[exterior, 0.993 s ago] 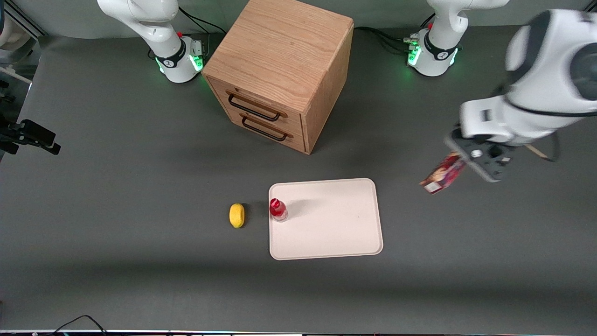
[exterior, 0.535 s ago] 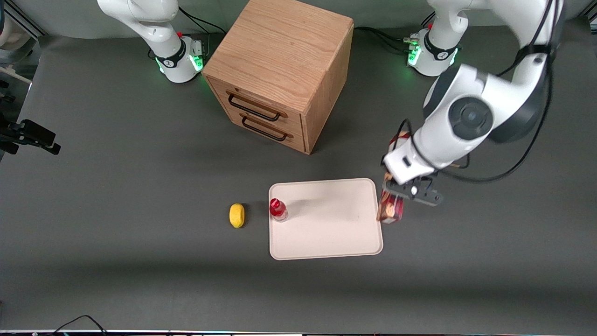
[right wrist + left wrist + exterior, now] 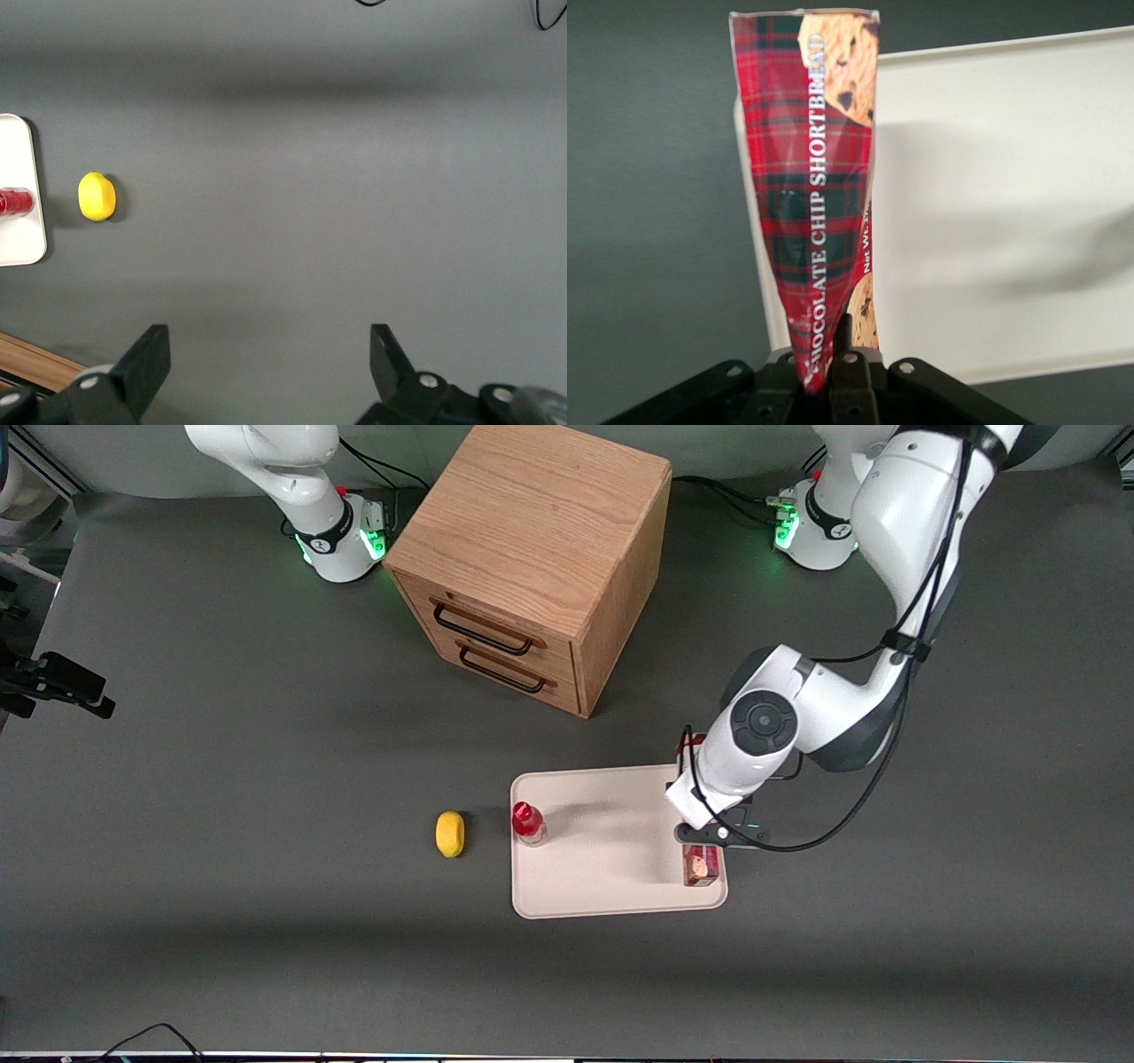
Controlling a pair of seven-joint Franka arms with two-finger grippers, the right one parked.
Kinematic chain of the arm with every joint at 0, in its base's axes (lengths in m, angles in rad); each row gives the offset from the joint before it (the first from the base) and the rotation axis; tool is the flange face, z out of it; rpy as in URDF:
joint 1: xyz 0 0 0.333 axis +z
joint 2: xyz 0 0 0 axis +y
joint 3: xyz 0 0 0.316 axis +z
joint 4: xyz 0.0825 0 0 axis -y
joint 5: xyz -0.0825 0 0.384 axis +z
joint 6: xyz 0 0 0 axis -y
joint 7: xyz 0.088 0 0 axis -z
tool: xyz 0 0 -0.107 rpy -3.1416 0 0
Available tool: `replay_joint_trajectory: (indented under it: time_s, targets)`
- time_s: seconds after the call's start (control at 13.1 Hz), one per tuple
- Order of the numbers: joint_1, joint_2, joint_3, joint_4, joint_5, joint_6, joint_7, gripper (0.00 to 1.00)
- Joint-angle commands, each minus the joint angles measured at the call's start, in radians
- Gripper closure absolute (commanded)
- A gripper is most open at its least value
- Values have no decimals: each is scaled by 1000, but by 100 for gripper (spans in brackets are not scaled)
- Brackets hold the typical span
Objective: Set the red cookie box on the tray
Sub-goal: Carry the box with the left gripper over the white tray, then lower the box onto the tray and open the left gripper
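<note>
A dark grey table [image 3: 221, 921] carries everything here, its surface matte and even from edge to edge. A wooden drawer cabinet [image 3: 532, 558] with two dark handles stands on it, far from the front camera, between the two arm bases [image 3: 341, 540]. Nearer the camera lies the cream-white tray [image 3: 611, 886], flat on the grey with its rounded corners showing. Just beside the tray, toward the parked arm's end, sits a small yellow lemon [image 3: 450, 833] by itself on the table. The left arm's gripper [image 3: 709, 835] hangs above the tray's working-arm edge, clamped on the red cookie box [image 3: 701, 865].
</note>
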Motion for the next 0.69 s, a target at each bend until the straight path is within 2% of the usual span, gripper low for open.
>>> replay_joint_trajectory:
  time_s: [0.0,0.46,0.61]
  targets:
    - [-9,40,-3,30,52,9,-41,100]
    - [-9,132,19,100,56,23,-42,100]
    - [-9,159,27,123,83,25,-44,100]
